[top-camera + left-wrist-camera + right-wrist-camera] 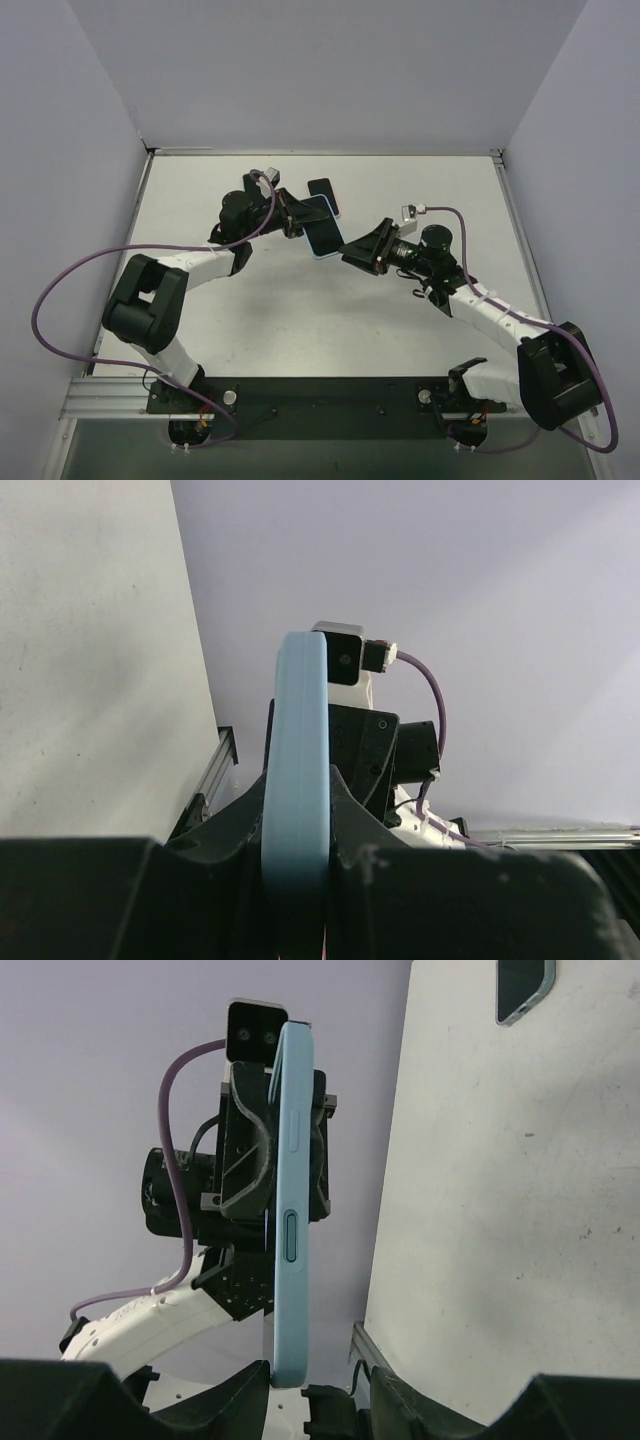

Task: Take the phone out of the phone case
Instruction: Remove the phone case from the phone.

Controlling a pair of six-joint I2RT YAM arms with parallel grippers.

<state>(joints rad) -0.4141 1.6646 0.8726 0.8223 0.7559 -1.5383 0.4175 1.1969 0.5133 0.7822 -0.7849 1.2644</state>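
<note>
A light blue phone case (322, 236) with a dark face is held flat above the table's middle back. My left gripper (300, 218) is shut on one end of it; in the left wrist view the case's blue edge (300, 740) stands clamped between the fingers of that gripper (297, 815). My right gripper (352, 250) is open at the case's other end. In the right wrist view the case's side with its button (290, 1160) points down between the spread fingers of the right gripper (318, 1380), next to the left finger (235, 1392). I cannot tell whether a phone is inside.
A dark flat phone-like slab (323, 195) lies on the white table (300, 320) just behind the held case; it also shows in the right wrist view (525, 990). Pale walls close the table on three sides. Purple cables loop off both arms.
</note>
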